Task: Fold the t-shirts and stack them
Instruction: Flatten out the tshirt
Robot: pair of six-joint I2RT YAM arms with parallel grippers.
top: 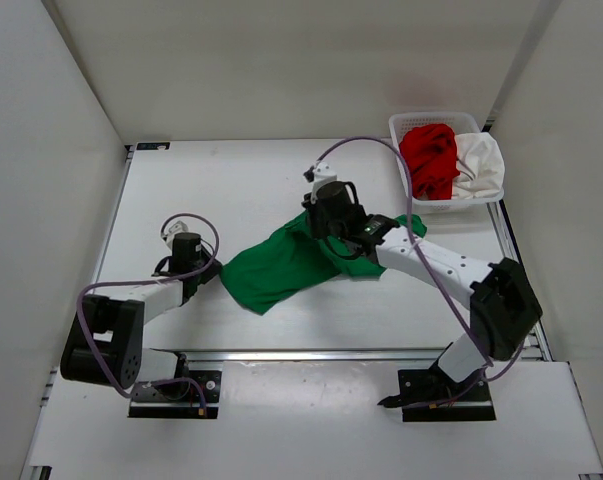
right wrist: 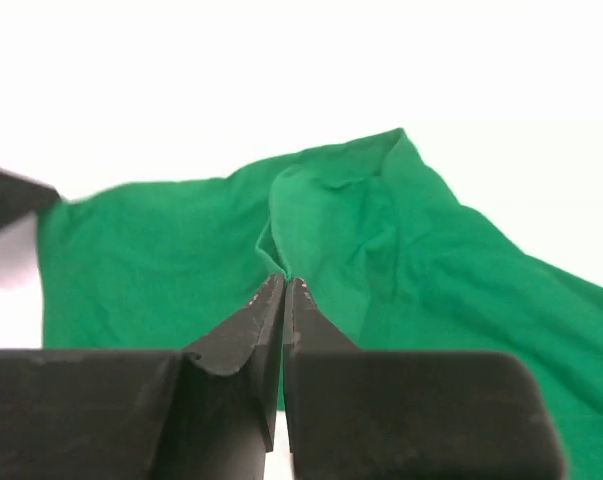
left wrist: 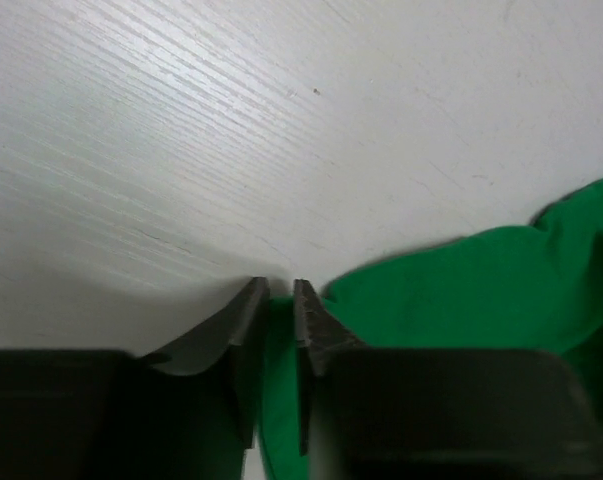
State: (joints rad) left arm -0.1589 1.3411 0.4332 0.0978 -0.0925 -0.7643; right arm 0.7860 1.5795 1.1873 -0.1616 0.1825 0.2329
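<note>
Left end effector pinching edge of soft green cloth short-sleeved t-shirt; right end effector clenching raised fold of it. Shirt lying spread between both, sprawling on white table.

No text, label, brand, number or sign can be read on anything in the three views.

A green shirt is seen rumpled and drawn out slantwise on the table, mid-way across, unfolded. A red shirt and a white shirt are bunched side by side in the basket at the far right, red leftmost
</note>
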